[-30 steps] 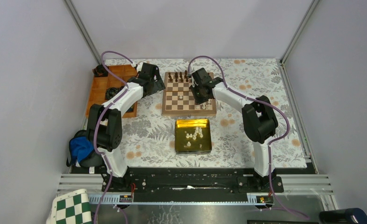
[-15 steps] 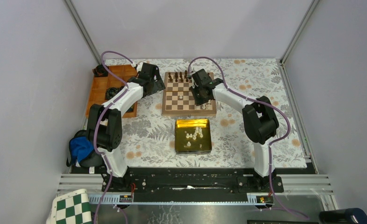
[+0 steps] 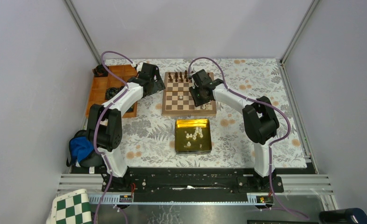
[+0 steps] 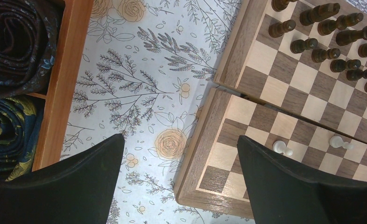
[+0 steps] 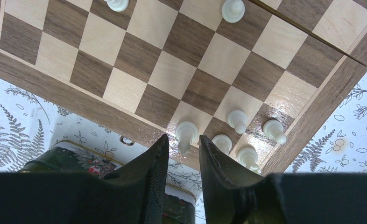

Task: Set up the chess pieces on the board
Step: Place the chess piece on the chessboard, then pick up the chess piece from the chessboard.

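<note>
At the near edge of the square wooden chessboard (image 5: 69, 97), the right gripper (image 5: 184, 144) holds its jaws narrowly parted around a small, glossy, turned cream-white chess piece (image 5: 187, 132) standing in the back row. The placement looks complete, and a straight lift should follow. The left gripper (image 4: 178, 140) hangs wide open beside the rim.

The left arm (image 3: 125, 95) rises from its base and leans toward 1 o'clock; the right arm (image 3: 233, 98) folds at the elbow and stretches toward 10 o'clock. The left claw (image 4: 180, 140) faces down with its fingers spread wide. The right claw (image 5: 184, 139) faces down too, its fingers parted by only a narrow gap.
</note>
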Robot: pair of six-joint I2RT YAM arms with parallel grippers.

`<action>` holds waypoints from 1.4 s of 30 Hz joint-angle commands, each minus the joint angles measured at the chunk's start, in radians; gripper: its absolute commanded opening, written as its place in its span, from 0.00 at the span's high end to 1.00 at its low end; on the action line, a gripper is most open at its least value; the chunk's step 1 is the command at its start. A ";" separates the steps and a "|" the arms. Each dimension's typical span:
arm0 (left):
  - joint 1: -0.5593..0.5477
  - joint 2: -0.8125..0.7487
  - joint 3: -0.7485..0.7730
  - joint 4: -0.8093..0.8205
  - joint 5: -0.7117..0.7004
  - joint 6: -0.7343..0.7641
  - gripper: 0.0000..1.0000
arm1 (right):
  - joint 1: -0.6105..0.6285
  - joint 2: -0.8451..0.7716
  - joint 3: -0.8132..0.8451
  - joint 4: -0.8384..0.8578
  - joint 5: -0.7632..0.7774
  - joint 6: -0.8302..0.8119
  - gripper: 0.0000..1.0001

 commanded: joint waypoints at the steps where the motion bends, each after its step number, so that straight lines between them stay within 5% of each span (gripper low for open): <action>1: 0.003 -0.030 -0.002 0.004 -0.004 -0.007 0.01 | 0.013 -0.069 0.035 0.006 -0.010 -0.008 0.63; 42: 0.004 -0.016 0.005 0.009 0.003 -0.001 0.01 | -0.066 0.256 0.393 -0.014 0.055 -0.037 0.59</action>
